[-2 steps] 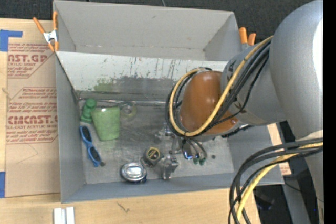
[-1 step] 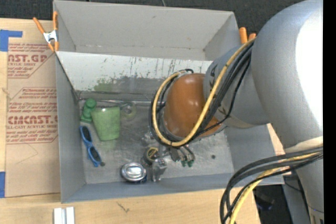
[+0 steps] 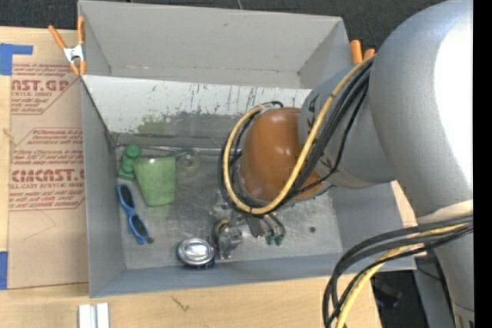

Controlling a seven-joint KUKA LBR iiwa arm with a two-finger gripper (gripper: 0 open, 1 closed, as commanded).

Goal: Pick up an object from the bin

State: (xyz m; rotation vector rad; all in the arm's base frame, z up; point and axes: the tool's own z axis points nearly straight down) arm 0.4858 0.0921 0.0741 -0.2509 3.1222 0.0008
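The gripper hangs low in the bin — just beside a round silver tin — its grip impossible to tell.

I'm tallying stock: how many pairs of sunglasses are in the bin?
1: blue sunglasses on the left of the bin floor, beside the green cup. The arm covers the right part, so more may be hidden.

Moderately bright, even light from above: bin back wall lit pale, floor dimmer in the soft shadow of the arm, small glare spots on the round silver tin and orange cover, surroundings dark.
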